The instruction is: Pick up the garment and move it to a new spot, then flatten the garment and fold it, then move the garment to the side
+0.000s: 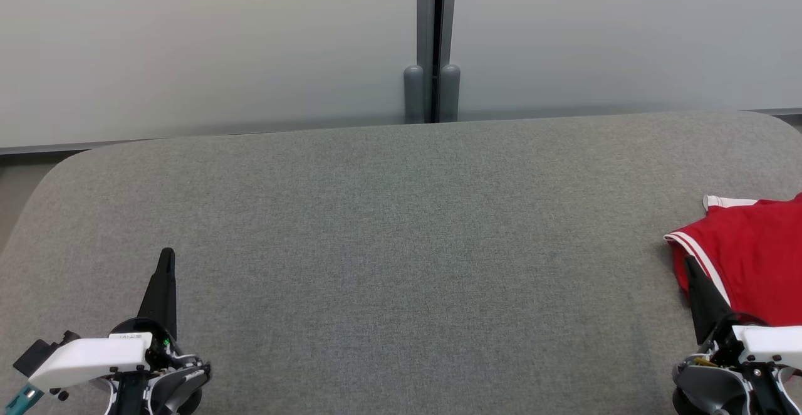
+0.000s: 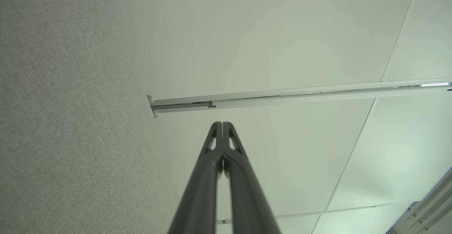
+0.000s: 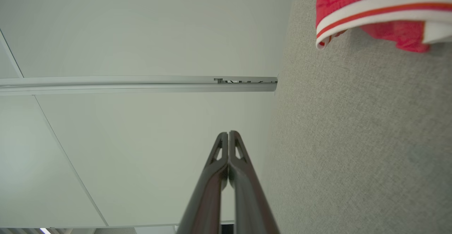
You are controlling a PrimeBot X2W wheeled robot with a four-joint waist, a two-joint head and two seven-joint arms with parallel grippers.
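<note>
The table (image 1: 388, 214) wore rough, matt grey cloth; the red garment (image 1: 752, 258) looked soft, knitted; the far wall panels (image 1: 188, 45) were smooth.

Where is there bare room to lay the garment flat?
The middle of the grey fabric table is bare, from the left tool across to the red garment. It is crowded at the right edge, where the garment lies by the right tool.

A grey fabric-covered desk (image 1: 376, 227) with rounded far corners spread wide. Behind its far edge stood two pale frosted panels (image 1: 188, 45) — joined at a dark post (image 1: 437, 14) with two grey rounded caps (image 1: 413, 92) at its foot.
</note>
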